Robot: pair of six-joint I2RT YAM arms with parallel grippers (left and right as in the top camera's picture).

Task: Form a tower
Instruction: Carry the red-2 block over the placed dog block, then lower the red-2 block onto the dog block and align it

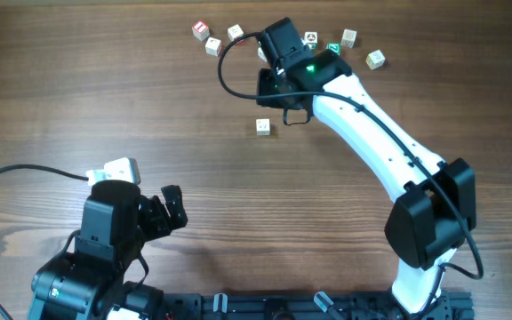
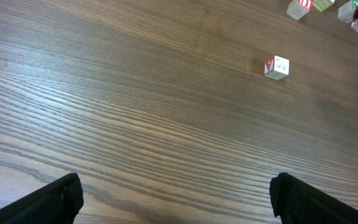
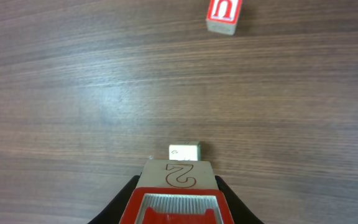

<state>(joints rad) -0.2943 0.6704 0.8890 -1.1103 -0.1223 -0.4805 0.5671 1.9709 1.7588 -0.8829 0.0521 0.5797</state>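
Note:
My right gripper (image 3: 179, 190) is shut on a pale wooden cube (image 3: 180, 176) with a red "2" on its top face and a red-framed side face. In the overhead view this gripper (image 1: 276, 69) hangs at the back of the table, beside a scatter of cubes. Just beyond the held cube lies a small pale cube (image 3: 184, 150) on the table. A tower is out of view. My left gripper (image 1: 169, 210) rests near the front left, open (image 2: 176, 200) with nothing between its fingers (image 2: 61, 199).
A single cube (image 1: 263, 126) lies alone mid-table, with a red-edged side in the left wrist view (image 2: 277, 66). Several loose cubes sit along the back, among them a red-printed one (image 1: 201, 29) and a green-printed one (image 1: 333, 48). A red "u" cube (image 3: 223, 15) lies farther ahead.

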